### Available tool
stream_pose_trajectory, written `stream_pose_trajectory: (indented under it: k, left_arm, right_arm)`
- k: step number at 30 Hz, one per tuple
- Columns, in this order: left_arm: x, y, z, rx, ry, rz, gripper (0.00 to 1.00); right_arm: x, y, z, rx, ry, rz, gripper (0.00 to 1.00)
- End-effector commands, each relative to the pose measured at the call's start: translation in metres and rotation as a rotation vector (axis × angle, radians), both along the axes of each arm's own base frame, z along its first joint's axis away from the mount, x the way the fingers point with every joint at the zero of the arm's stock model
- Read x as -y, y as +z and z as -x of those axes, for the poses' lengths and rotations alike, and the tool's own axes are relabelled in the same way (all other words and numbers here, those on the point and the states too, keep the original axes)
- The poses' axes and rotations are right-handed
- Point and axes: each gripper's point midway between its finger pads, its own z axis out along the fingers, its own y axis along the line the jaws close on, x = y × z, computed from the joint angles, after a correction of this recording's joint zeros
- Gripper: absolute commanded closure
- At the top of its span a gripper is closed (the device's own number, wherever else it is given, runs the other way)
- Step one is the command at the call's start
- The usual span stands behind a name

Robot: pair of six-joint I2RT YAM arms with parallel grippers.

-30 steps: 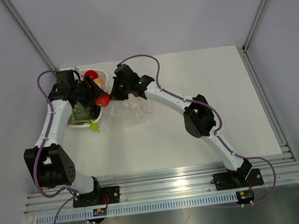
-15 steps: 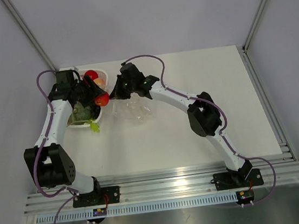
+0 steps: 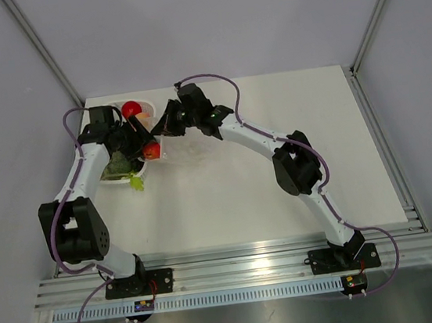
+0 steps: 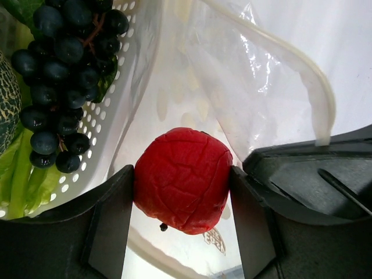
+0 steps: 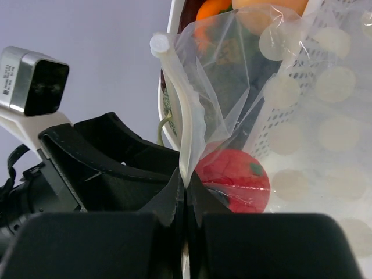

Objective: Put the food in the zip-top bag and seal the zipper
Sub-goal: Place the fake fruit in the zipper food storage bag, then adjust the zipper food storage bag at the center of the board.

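Squeezing the red ball (image 4: 181,177) tight in the left gripper (image 4: 183,195), hovering right at the mouth of the bag (image 4: 250,75). Probably needing a short push ahead and slightly right, slipping in under the zipper (image 4: 325,116) curving past that side. Pinching that zipper flat in the right gripper (image 5: 186,183), propping the bag open. Leaving grapes (image 4: 64,70) in the tray (image 4: 133,99) off left.

surface: white table (image 3: 280,169) | on it: white tray (image 3: 113,180) (far-left corner) | green leaf (image 3: 136,183) just beside tray
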Motion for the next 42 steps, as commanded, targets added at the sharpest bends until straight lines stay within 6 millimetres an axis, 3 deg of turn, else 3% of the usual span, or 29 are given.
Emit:
stream_pose_trajectory:
  k: [1,4,7,10,11,15,21,24,27,30,32,34,35,38,40,42]
  left_arm:
    - [0.008,0.004,-0.01,0.036,-0.015,0.039,0.6]
    - [0.009,-0.001,-0.01,0.028,-0.019,0.042,0.6]
    - [0.009,-0.006,-0.009,0.018,-0.022,0.038,0.59]
    - [0.007,0.0,-0.007,0.026,-0.036,0.014,0.41]
    - [0.006,0.009,-0.009,0.048,-0.039,0.005,0.28]
    - [0.004,0.039,-0.004,0.113,-0.07,-0.022,0.17]
    - [0.012,0.084,0.01,0.218,-0.155,-0.024,0.19]
    - [0.013,0.095,0.014,0.251,-0.164,-0.021,0.23]
    - [0.017,0.107,0.018,0.295,-0.179,-0.007,0.32]
    - [0.02,0.113,0.019,0.359,-0.165,0.019,0.52]
    - [0.017,0.106,0.021,0.37,-0.138,0.024,0.6]
    - [0.002,0.093,0.018,0.321,-0.048,-0.004,0.6]
    - [-0.005,0.079,0.019,0.256,-0.011,-0.02,0.45]
    - [-0.016,0.058,0.019,0.174,0.045,-0.027,0.16]
    - [-0.014,0.05,0.02,0.157,0.051,-0.008,0.12]
    - [-0.015,0.037,0.022,0.139,0.078,-0.001,0.17]
  right_arm:
    - [-0.006,0.086,0.016,0.103,0.051,-0.154,1.0]
    - [-0.01,0.093,0.016,0.118,0.059,-0.162,1.0]
    - [-0.01,0.088,0.016,0.11,0.059,-0.148,1.0]
    - [-0.006,0.079,0.016,0.103,0.044,-0.121,1.0]
    - [-0.004,0.08,0.016,0.105,0.038,-0.119,1.0]
    - [0.002,0.074,0.015,0.093,0.013,-0.092,1.0]
    - [0.014,0.058,0.005,0.059,-0.045,-0.047,1.0]
    - [0.017,0.055,0.005,0.049,-0.052,-0.037,1.0]
    - [0.019,0.054,0.005,0.047,-0.055,-0.034,1.0]
    - [0.02,0.053,0.006,0.045,-0.057,-0.028,1.0]
    - [0.023,0.053,0.007,0.046,-0.06,-0.024,1.0]
    - [0.027,0.047,0.007,0.039,-0.066,-0.016,1.0]
    - [0.03,0.052,0.008,0.046,-0.069,-0.02,1.0]
    - [0.035,0.053,0.009,0.049,-0.076,-0.022,1.0]
    - [0.036,0.053,0.011,0.048,-0.078,-0.022,1.0]
    - [0.037,0.051,0.012,0.042,-0.078,-0.022,1.0]
